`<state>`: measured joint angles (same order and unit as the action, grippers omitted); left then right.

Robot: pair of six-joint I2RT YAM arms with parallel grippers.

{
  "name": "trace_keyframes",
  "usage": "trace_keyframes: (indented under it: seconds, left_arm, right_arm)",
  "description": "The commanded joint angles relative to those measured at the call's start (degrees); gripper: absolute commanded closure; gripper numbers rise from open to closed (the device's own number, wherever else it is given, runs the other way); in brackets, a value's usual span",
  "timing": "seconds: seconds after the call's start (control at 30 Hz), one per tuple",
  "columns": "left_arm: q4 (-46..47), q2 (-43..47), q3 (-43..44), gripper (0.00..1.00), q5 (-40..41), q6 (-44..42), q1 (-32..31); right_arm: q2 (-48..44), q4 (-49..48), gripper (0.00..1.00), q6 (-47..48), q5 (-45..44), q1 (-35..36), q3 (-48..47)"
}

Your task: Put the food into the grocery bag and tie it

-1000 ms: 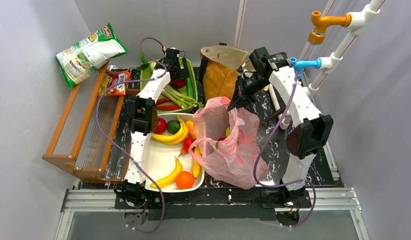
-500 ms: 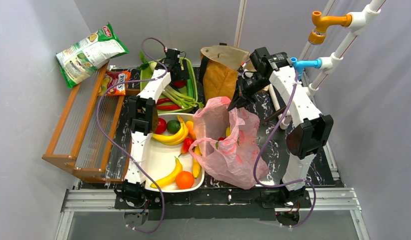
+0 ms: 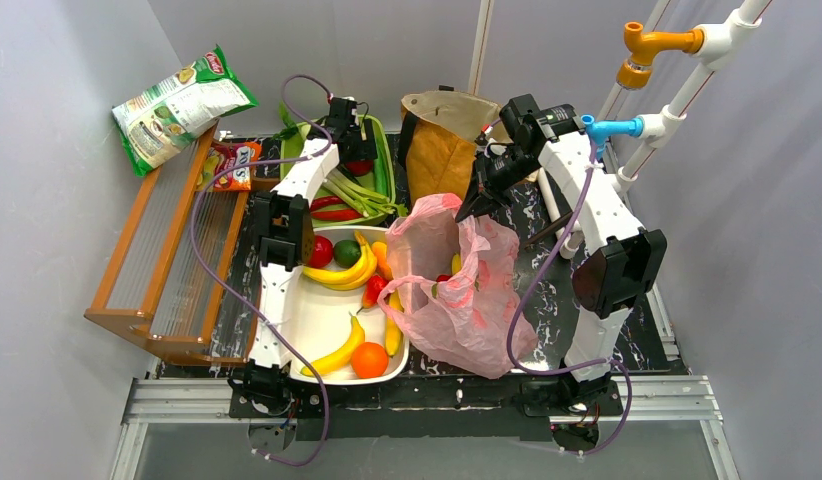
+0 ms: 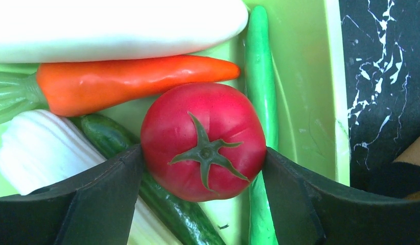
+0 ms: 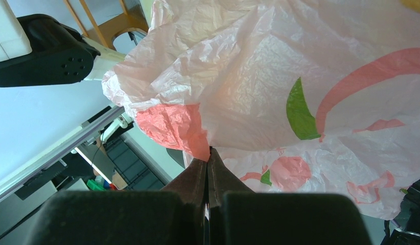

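The white tray [image 3: 317, 315] at the surface's near edge holds one banana bunch [image 3: 339, 272], two single bananas [image 3: 335, 353], one orange [image 3: 369, 360], one red round fruit [image 3: 320, 251], one green round fruit [image 3: 347, 252] and one red pepper [image 3: 374, 290]. The green tray [image 4: 305, 76] at the far edge shows one tomato [image 4: 204, 141], one carrot [image 4: 131, 81], one white radish [image 4: 116, 23] and one cucumber [image 4: 162, 201]. There are two bags, one pink grocery bag [image 3: 467, 300] and one brown paper bag [image 3: 442, 150], two snack packets [image 3: 177, 105] by the far-left corner, and one wooden rack [image 3: 157, 270].
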<state>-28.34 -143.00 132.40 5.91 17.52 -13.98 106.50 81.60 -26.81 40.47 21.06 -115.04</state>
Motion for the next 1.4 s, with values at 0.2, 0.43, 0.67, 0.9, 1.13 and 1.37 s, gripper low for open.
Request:
trace_keyframes:
  seconds: [0.2, 0.43, 0.67, 0.9, 1.13, 1.37]
  left_arm:
    - [5.16, 15.56, -8.96, 0.88, -0.61, 0.51, -0.07]
    - [5.88, 23.56, -15.69, 1.0, 0.54, 7.53, -0.02]
    - [6.6, 32.95, -24.02, 1.0, 0.33, 8.81, -0.34]
    - [8.17, 41.98, -29.93, 1.0, -2.06, 9.06, -0.34]
    - [11.03, 54.56, -40.96, 1.0, -5.8, 10.34, -0.27]
    - [12.8, 66.6, -50.24, 1.0, -17.46, 7.8, -0.76]
  right_arm:
    - [-0.82, 1.17, 0.99, 0.45, 0.19, -1.64, -1.8]
    - [-1.73, 1.01, 0.99, 0.54, -0.08, -1.64, -1.41]
    - [-1.67, 0.48, 0.99, 0.45, 0.63, -1.64, -1.72]
    - [-1.65, -0.62, 0.99, -0.72, 1.42, -1.64, -0.96]
    - [-1.47, -1.34, 0.99, -2.25, 1.99, -1.64, -1.51]
    - [-1.5, -1.19, 0.99, -2.68, 1.77, -1.63, -1.87]
